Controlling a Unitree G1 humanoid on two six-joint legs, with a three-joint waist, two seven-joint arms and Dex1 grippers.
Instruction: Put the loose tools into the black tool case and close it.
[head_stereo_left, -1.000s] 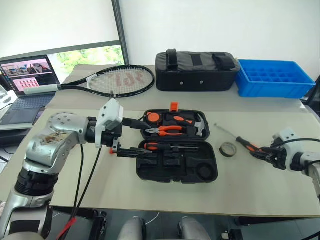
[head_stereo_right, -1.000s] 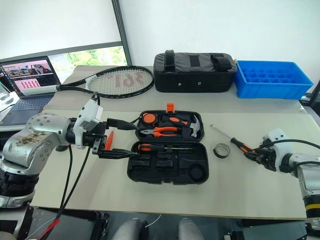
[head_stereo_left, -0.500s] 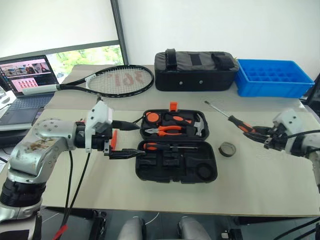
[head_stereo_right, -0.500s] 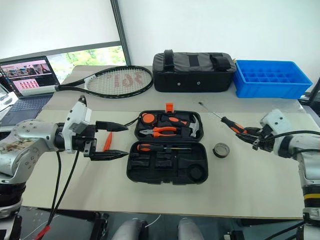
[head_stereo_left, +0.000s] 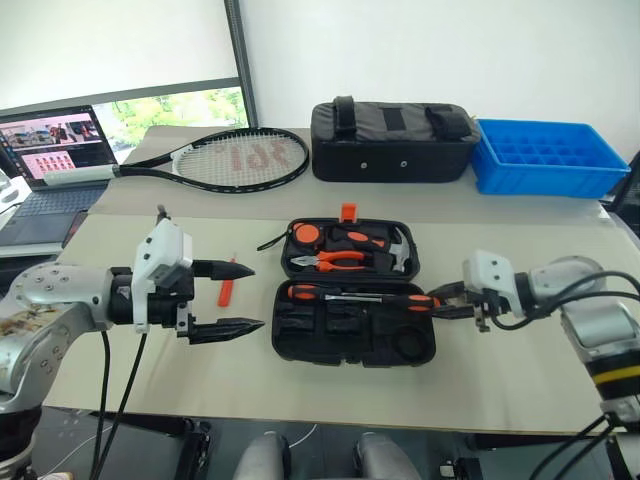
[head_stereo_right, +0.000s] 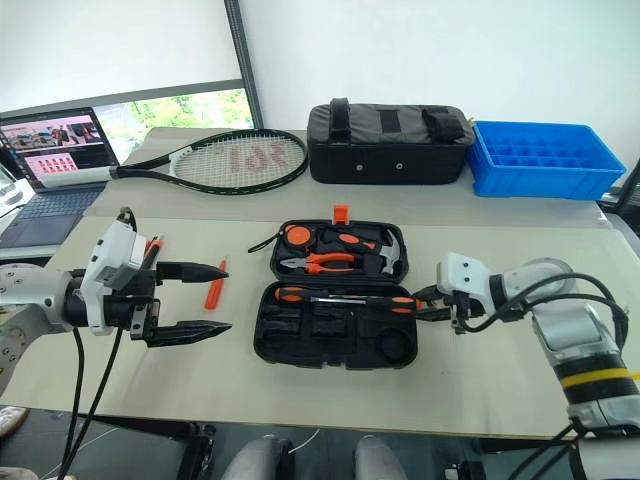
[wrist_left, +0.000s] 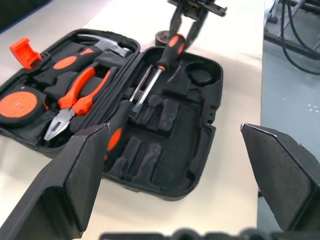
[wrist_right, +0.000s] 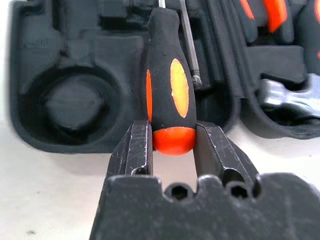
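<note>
since a second ago the right end effector (head_stereo_left: 447, 300) has swung in from the open desk (head_stereo_left: 520, 370) on the case's right side, and it now holds a black-and-orange screwdriver (head_stereo_left: 390, 297) out over the near half of the open tool case (head_stereo_left: 355, 335); it pinches the handle by its orange butt end, with the shaft running ahead of it over the slots. the left end effector (head_stereo_left: 228, 298) has drawn back from the case's left edge and hangs with its fingers spread wide, holding nothing. a small orange screwdriver (head_stereo_right: 214, 287) lies on the desk in view between its fingers.

what could go wrong, as i judge it: the grip sits on the rounded tail of the handle, so the screwdriver could pivot or slip as it is lowered, and its shaft crosses close to a second screwdriver (wrist_left: 122, 117) already lying in the case, so it may land on top of that one rather than in a slot of its own. the lid would then not shut flat.

the right wrist view shows the pinch itself, both fingers (wrist_right: 137, 150) pressed on the orange end. the left wrist view shows the dark tape roll (wrist_left: 162, 37) on the desk behind the right end effector, and the round recess in the case beside the handle.
</note>
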